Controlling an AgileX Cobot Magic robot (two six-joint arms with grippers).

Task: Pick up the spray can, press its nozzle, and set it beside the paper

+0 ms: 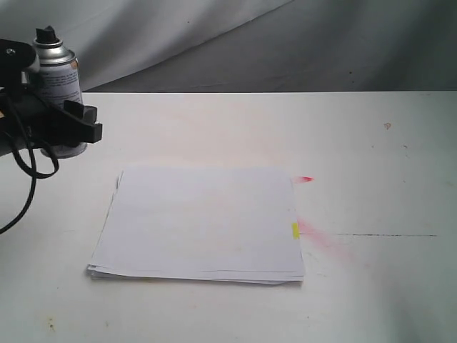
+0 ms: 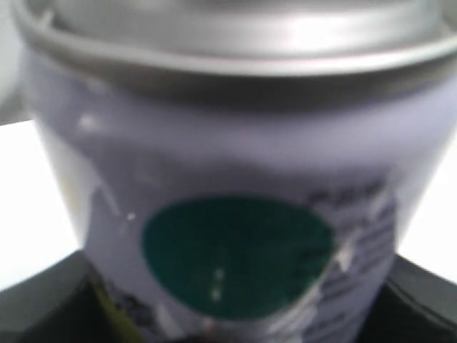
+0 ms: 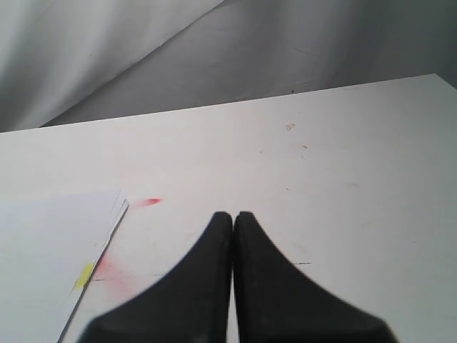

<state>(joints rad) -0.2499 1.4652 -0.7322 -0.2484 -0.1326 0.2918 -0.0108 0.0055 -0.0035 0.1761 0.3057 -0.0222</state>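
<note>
The spray can (image 1: pixel 58 78) is held upright above the far left of the table, silver with a white label, and its black nozzle (image 1: pixel 47 36) points up. My left gripper (image 1: pixel 68 121) is shut on the can's lower body, with a black finger across its front. The left wrist view is filled by the can (image 2: pixel 228 143) and a teal dot on its label, with dark fingers (image 2: pixel 43 300) at either side. The can's base is clear of the table. The paper (image 1: pixel 200 221) lies flat mid-table to the can's right. My right gripper (image 3: pixel 233 218) is shut and empty over bare table, right of the paper (image 3: pixel 50 250).
A yellow tab (image 1: pixel 295 230) sticks out at the paper's right edge. Red spray stains (image 1: pixel 325 239) mark the white table (image 1: pixel 378 186) just right of the paper, with a small one (image 1: pixel 305 179) further back. Grey cloth (image 1: pixel 285 43) hangs behind the table. A black cable (image 1: pixel 28 179) loops under the left arm.
</note>
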